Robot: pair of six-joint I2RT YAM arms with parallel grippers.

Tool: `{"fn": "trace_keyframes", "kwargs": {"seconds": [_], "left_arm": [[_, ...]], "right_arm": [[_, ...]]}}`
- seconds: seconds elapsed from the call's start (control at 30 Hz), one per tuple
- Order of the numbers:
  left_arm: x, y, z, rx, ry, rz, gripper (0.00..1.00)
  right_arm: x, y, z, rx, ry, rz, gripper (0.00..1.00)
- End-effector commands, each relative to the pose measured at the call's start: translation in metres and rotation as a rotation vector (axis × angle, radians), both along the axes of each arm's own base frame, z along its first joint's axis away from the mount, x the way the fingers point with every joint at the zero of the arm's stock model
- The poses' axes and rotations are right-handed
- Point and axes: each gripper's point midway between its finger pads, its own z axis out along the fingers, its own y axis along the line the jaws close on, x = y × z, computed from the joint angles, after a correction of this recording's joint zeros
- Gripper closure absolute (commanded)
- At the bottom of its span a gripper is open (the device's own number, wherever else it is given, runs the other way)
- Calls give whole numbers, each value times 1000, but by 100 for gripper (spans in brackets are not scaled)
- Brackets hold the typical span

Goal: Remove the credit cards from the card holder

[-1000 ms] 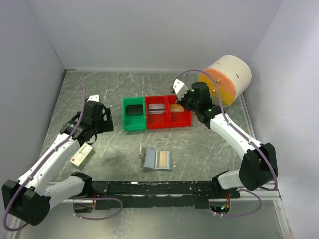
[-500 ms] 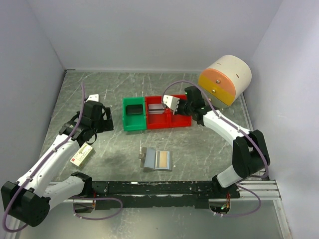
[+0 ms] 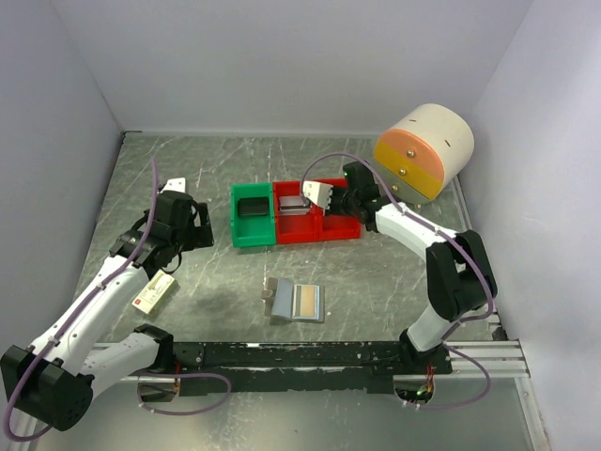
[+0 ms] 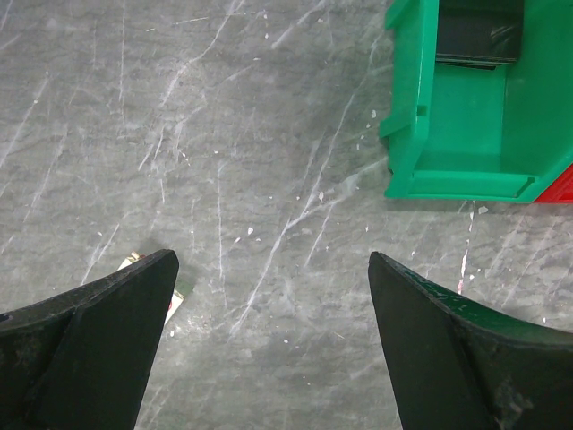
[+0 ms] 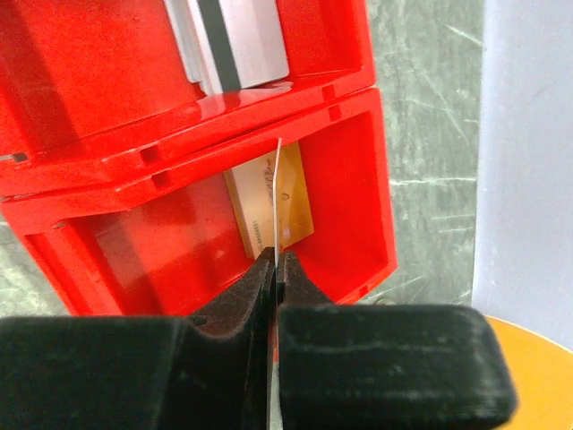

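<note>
Top view: the card holder (image 3: 285,305) lies open on the table (image 3: 394,272), on the arms' side of the green bin (image 3: 254,235) and well apart from it. An orange-tan credit card (image 3: 306,301) shows in one of its pockets. Two red bins stand in a row with the green bin: the middle red bin (image 3: 297,233) touches it, and the far red bin (image 3: 340,228) comes after. The right gripper (image 3: 329,203) hangs over the far red bin. The left gripper (image 3: 192,227) sits beside the green bin, on the side away from the red ones. A white-and-red box (image 3: 153,291) lies nearer the arms than the green bin

Left wrist view: the left gripper (image 4: 271,269) is above bare table, jaws spread wide and holding nothing. The green bin (image 4: 412,134) holds a black object (image 4: 477,36)

Right wrist view: the right gripper (image 5: 277,262) has its jaws pressed together, pinching a thin held card (image 5: 278,193) seen edge-on and upright over the far red bin (image 5: 363,188). Another orange-tan card (image 5: 295,204) lies flat on that bin's floor. The middle red bin (image 5: 89,81) holds a grey item (image 5: 237,40)
</note>
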Motion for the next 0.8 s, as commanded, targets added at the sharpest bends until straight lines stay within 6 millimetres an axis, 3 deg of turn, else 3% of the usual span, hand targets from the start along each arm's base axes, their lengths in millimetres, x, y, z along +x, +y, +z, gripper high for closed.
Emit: {"fn": "trace_keyframes", "kwargs": {"seconds": [0.0,0.4,0.6,0.77], "left_arm": [[4,0,5,-6,-34,-8,1],[4,0,6,-5,-34,-6,1],[5,-1,5,-9,-32,-13,1],[5,-2,5,-9,-31,-16,1]], "right_arm": [[20,1,6,10,-74,-9,100],[41,-3,-13,-22,-98,-24,100],[35,-5,0,5,-112,-29,100],[24,-10,-9,-35,-66,-6,100]]}}
